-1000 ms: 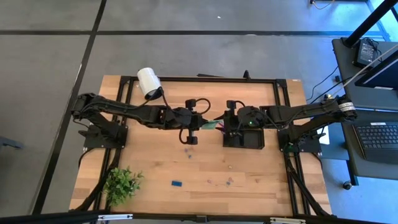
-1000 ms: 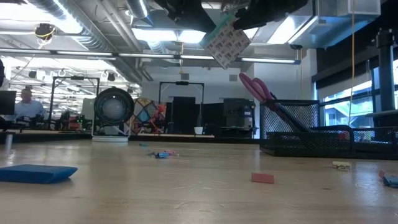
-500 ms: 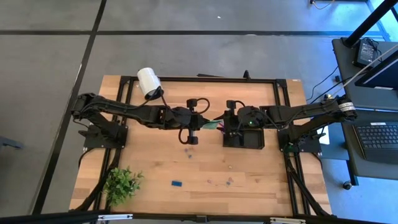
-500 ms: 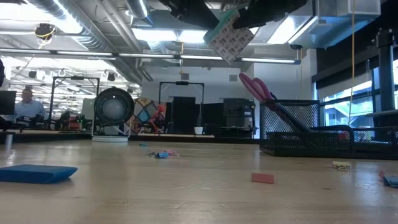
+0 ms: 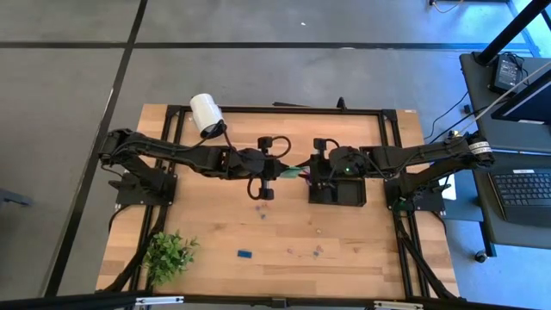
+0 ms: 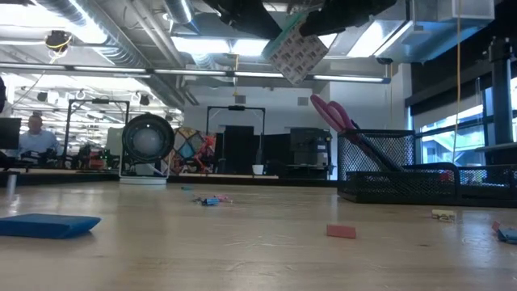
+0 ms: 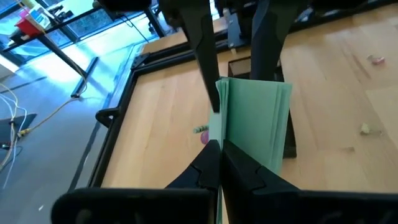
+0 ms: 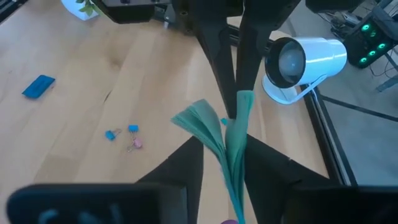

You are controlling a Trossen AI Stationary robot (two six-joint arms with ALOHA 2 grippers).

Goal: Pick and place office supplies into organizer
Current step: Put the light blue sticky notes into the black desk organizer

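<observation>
The light green notepad (image 5: 298, 171) hangs in mid-air over the table's middle, between both grippers, and shows high up in the low view (image 6: 297, 50). My left gripper (image 7: 218, 148) is shut on it. My right gripper (image 8: 225, 142) faces it from the table's right, open, with one finger on each side of the pad. The black mesh organizer (image 5: 341, 191) sits under the right arm, and the purple-handled scissors (image 6: 332, 113) stand in it, leaning. A blue block (image 5: 245, 254) and tiny clips (image 5: 261, 209) lie loose on the table. My left gripper pinches the notepad by its near edge (image 7: 221, 134) between the two fingers, coming level from the table's left. The pad is lifted clear and tilted, its pages fanning apart (image 8: 198, 121). My right gripper: I cannot tell whether its fingers (image 8: 186, 163) touch the pad.
A white cylinder (image 5: 207, 114) stands at the far left, and a small plant (image 5: 169, 255) at the near left corner. More clips (image 5: 315, 251) lie near the front, and a pink piece (image 6: 340, 231) lies on the wood. Bare wood spreads between these.
The notepad has risen slightly in the low view and shows narrower, more edge-on, from above. Both arms have stayed almost where they were.
</observation>
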